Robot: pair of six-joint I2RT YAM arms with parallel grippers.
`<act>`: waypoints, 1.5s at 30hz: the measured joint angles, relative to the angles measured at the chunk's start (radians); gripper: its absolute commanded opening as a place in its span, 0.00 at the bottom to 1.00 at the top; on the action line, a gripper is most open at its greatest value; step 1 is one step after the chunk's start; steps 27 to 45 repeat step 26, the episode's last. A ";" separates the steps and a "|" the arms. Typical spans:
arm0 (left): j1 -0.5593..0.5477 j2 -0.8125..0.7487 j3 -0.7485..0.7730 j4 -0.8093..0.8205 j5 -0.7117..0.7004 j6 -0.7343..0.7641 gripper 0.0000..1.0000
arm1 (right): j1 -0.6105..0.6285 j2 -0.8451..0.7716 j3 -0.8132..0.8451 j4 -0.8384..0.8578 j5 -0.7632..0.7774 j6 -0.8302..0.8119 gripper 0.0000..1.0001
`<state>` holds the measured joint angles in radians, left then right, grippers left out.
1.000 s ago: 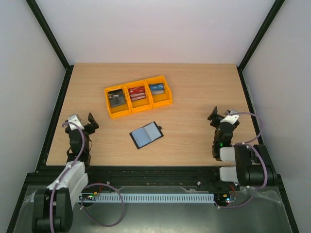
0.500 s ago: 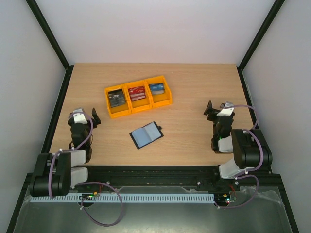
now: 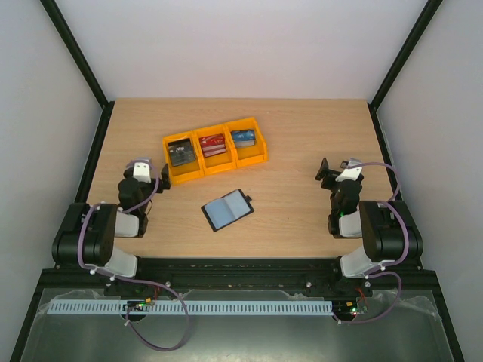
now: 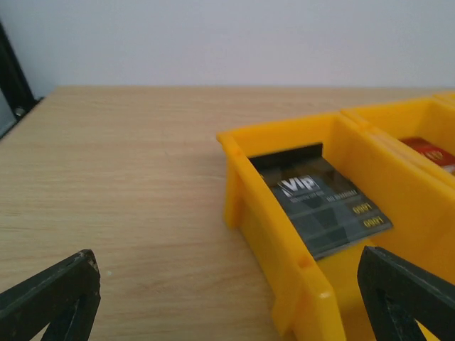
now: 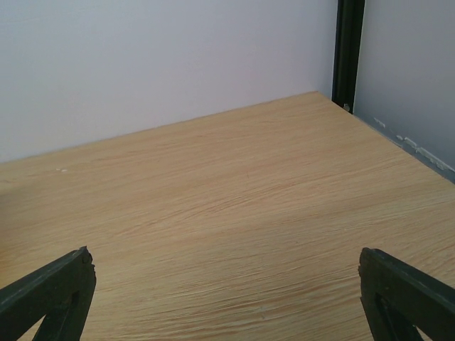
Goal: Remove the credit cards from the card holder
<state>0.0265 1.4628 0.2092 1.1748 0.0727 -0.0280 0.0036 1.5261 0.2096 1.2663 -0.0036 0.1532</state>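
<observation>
The black card holder (image 3: 227, 209) lies open on the table's middle, blue-grey inside facing up. A dark grey card (image 3: 181, 154) lies in the left yellow bin (image 3: 182, 173), a red card (image 3: 213, 144) in the middle bin, a blue card (image 3: 243, 137) in the right bin. The grey VIP card also shows in the left wrist view (image 4: 323, 206), with a bit of the red card (image 4: 430, 152). My left gripper (image 3: 153, 183) is open and empty, low beside the left bin. My right gripper (image 3: 330, 171) is open and empty at the right, over bare table.
The three yellow bins (image 3: 247, 155) stand in a row at the back middle; the left bin's near wall (image 4: 284, 249) is close in front of my left fingers. The black frame post (image 5: 348, 53) and side wall stand at the table's far right corner.
My left gripper has swung right towards the left yellow bin. My right gripper has shifted slightly left and back. The card holder and cards have not moved.
</observation>
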 measured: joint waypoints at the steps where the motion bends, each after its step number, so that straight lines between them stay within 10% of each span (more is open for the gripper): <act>1: -0.011 0.020 0.000 0.004 0.010 0.007 0.99 | 0.000 0.000 0.000 0.000 0.000 0.000 0.99; 45: 0.003 0.055 0.001 0.065 0.026 0.018 1.00 | -0.001 0.000 0.000 -0.001 -0.001 0.000 0.99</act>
